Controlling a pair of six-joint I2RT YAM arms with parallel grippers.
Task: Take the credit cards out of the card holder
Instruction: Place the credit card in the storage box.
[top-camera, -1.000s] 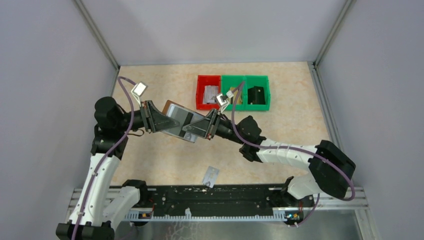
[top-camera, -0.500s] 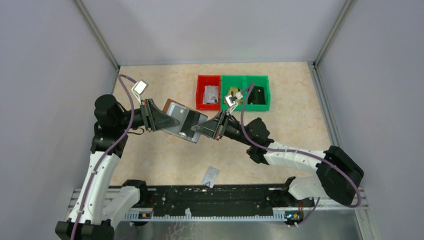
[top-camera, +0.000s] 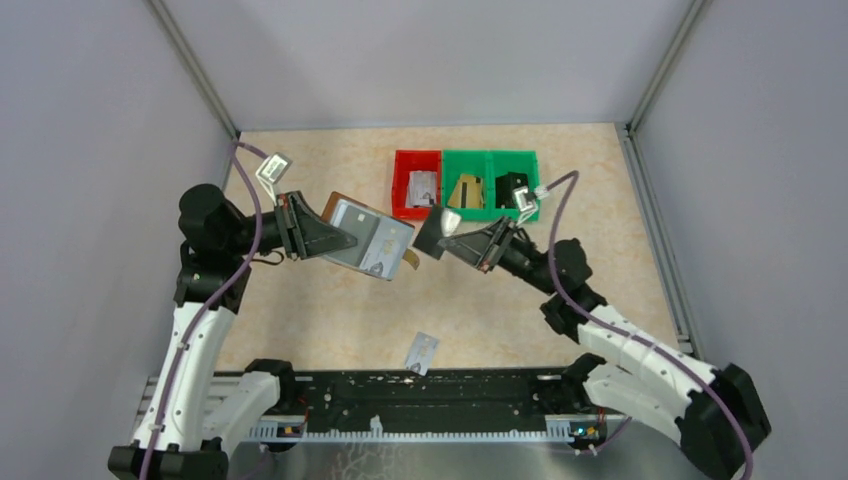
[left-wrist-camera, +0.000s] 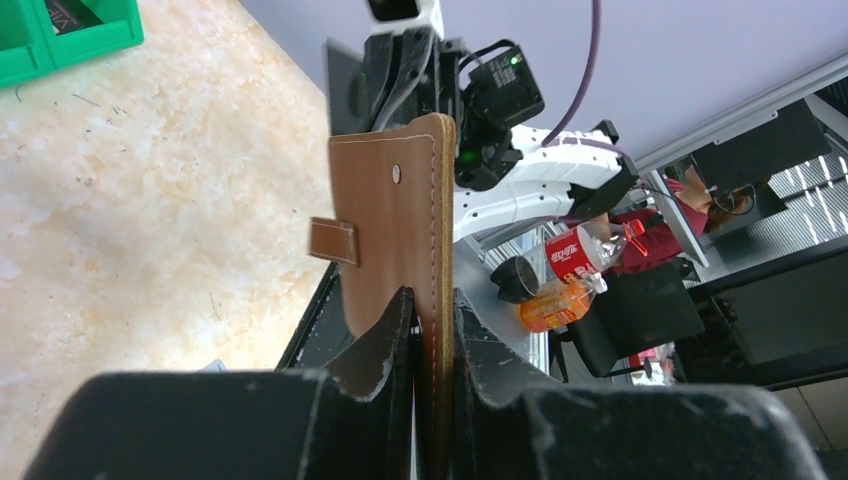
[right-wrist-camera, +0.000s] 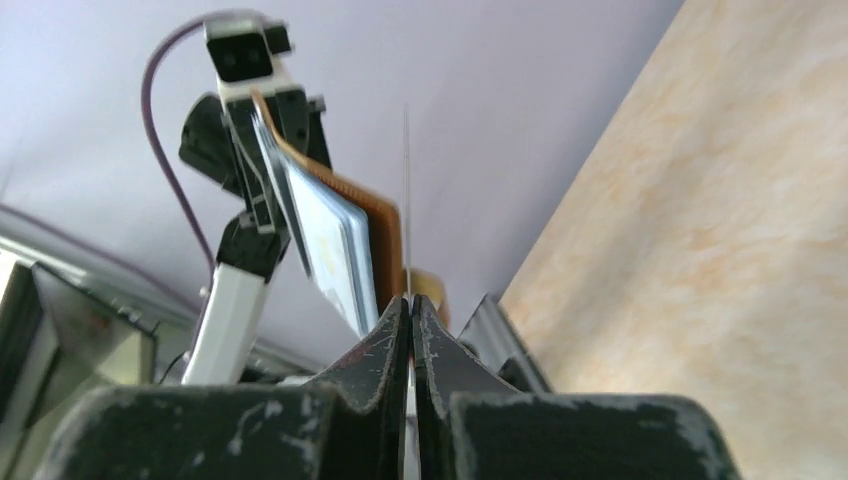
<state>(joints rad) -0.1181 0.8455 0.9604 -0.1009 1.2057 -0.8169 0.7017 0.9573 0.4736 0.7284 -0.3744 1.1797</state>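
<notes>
Open desk (top-camera: 300, 310) lies left, right and near, but the bins (top-camera: 490, 153) block the far middle, a loose card (top-camera: 424, 352) sits by the near edge, and in midair only a narrow gap parts the holder (left-wrist-camera: 395, 230) from the right hand (top-camera: 449, 239) and its held card (top-camera: 430, 233).

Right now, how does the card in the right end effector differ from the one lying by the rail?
The held card is pinched in the right end effector, in the air; the loose card lies flat on the table. The held card looks dark from above, the loose card pale silvery. The held card is close to the holder, the loose card well away from it. Both are out of the holder.
</notes>
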